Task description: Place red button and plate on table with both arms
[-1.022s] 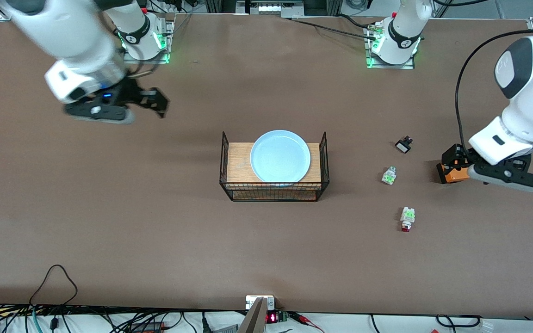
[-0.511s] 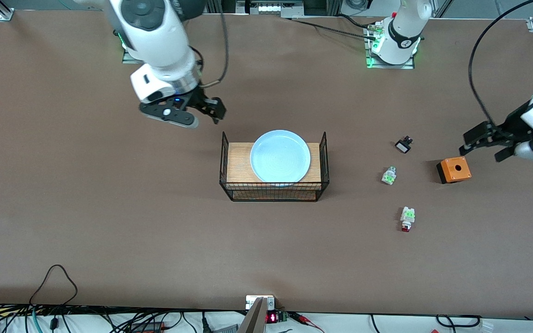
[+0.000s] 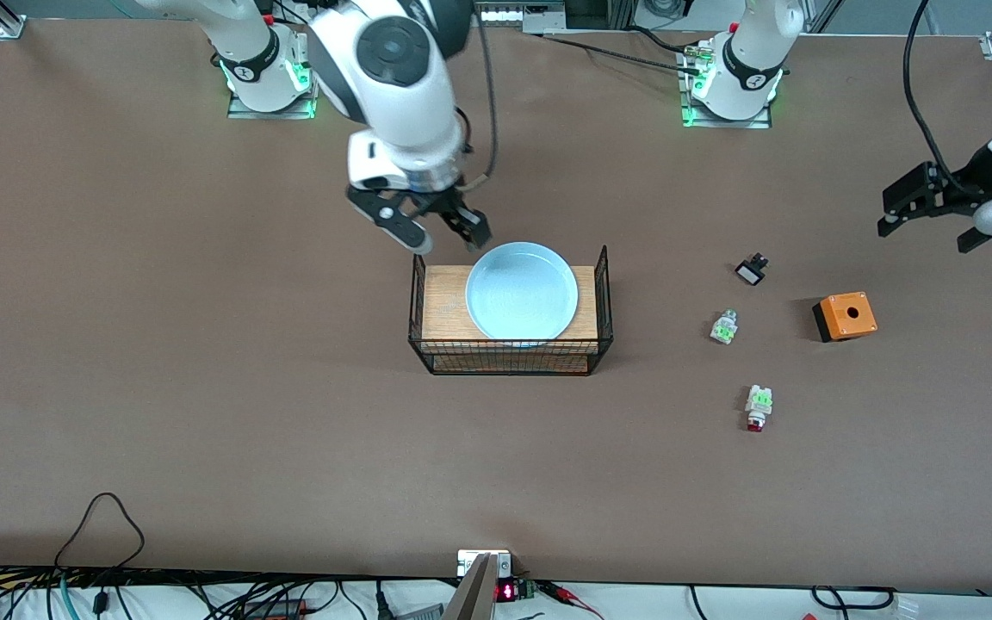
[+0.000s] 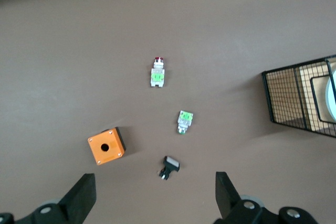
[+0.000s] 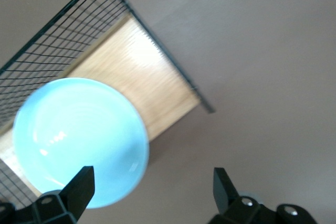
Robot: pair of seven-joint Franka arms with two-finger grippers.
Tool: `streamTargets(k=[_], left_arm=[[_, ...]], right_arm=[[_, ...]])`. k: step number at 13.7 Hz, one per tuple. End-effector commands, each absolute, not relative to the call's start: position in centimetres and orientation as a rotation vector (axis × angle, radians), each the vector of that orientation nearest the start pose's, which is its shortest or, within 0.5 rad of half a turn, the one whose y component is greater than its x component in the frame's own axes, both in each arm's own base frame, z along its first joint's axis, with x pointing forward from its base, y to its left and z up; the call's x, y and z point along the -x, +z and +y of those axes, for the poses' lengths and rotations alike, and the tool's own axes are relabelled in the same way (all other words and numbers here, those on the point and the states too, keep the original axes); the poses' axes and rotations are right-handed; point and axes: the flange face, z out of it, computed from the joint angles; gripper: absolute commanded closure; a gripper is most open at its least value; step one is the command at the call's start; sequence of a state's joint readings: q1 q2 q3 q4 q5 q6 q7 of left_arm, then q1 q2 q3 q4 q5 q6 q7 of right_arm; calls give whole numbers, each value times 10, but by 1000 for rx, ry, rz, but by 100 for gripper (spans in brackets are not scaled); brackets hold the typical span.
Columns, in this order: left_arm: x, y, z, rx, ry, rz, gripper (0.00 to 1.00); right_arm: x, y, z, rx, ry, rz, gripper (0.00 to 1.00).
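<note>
Nearest the front camera, toward the left arm's end of the surface (image 3: 203, 413), lies the red button (image 3: 758, 406): a tiny white block with a green patch and a red tip pointing toward the camera. It looks light and rigid, likely smooth plastic that could skid or twist if pinched off-centre; the flat long sides of the white body seem the safest place to pinch, not the red tip. Farther back sit a similar clear-white part with green (image 3: 723, 327), an orange box with a black hole (image 3: 845, 316) and a small black part (image 3: 752, 270), all well apart from it.

At mid-surface the light-blue plate (image 3: 521, 290) rests on the wooden top of the black wire basket stand (image 3: 511, 357). It appears stiff, glossy and breakable, so the raised rim is the only real hold, and it may tip when lifted by one edge.

The right gripper (image 3: 444, 234) hangs over the stand's farther corner, just beside the plate rim, jaws spread wide and empty. The left gripper (image 3: 931, 220) hovers over bare surface near the orange box, jaws likewise released, holding nothing.
</note>
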State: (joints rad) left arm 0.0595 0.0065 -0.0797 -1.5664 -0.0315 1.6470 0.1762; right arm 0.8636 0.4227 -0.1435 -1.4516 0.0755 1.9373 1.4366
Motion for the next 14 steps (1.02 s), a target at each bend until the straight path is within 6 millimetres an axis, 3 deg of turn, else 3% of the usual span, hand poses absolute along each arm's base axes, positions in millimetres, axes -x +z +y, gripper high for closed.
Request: streamTargets(k=[1,4,8,10,11,14], left_arm=[[-543,665,-35,3072,-84,257,0],[-546,663,-20,3087,-84,195,0],[-554,650,-19,3096,-51,192,0],[-564,635,-26,3176,-21,197,0],[-575,631,-16,3203,-89,164,0],[-591,607,-17,3205,-61,167,0]], right_arm=[[-518,426,498,2782,-67,1199,0],[-522,404,500,2790,-64,1223,0],[-523,372,503,2819,-41,1247,0],[-523,368,505,2798,-50,1256,0],[-524,363,505,2802,-50,1255,2],[-521,354,511,2810,-51,1241,12]])
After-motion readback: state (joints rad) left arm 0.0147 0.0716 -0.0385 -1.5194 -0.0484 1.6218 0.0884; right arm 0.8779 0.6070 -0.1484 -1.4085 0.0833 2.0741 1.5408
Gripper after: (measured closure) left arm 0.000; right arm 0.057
